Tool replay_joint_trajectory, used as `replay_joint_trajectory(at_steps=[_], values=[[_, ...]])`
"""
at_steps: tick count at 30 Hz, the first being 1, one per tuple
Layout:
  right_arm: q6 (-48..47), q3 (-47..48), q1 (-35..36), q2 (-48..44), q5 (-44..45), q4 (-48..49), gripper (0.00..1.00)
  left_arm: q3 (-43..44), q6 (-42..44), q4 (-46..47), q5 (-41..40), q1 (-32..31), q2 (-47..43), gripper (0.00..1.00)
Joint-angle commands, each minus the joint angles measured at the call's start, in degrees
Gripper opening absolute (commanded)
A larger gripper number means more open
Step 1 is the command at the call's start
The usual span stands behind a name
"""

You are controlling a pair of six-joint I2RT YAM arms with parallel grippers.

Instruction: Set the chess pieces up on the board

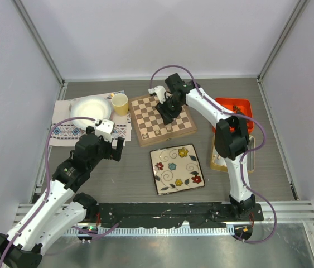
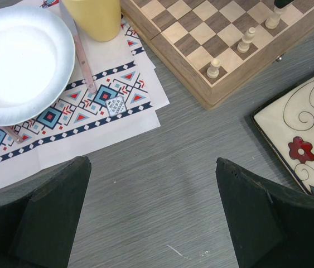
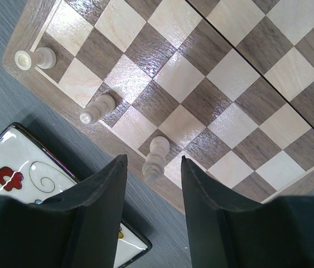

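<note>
The right fingers (image 3: 106, 190) stand parted around a pale piece (image 3: 157, 159), upright on the edge row of the chessboard (image 3: 240, 72), gripping nothing. The left fingers (image 2: 51, 206) hang wide open and empty over the table (image 2: 162, 190). A crooked lift could clip that piece and tip it off toward the floral plate (image 3: 11, 162)

Three chess pieces (image 3: 98, 109) on the board (image 3: 201, 100)

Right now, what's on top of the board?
Three pale chess pieces stand along one edge row of the board. The right arm covers some squares; anything there is hidden.
</note>
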Motion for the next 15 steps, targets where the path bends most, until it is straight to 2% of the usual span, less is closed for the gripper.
replay_joint_trajectory(at_steps=[1, 15], values=[[0.57, 2.98, 0.43, -0.73, 0.09, -0.07, 0.48, -0.12, 0.59, 2.76, 0.51, 0.23, -0.29, 1.0], [0.48, 2.54, 0.43, 0.94, -0.08, -0.86, 0.32, -0.12, 0.59, 2.84, 0.51, 0.23, -0.2, 1.0]])
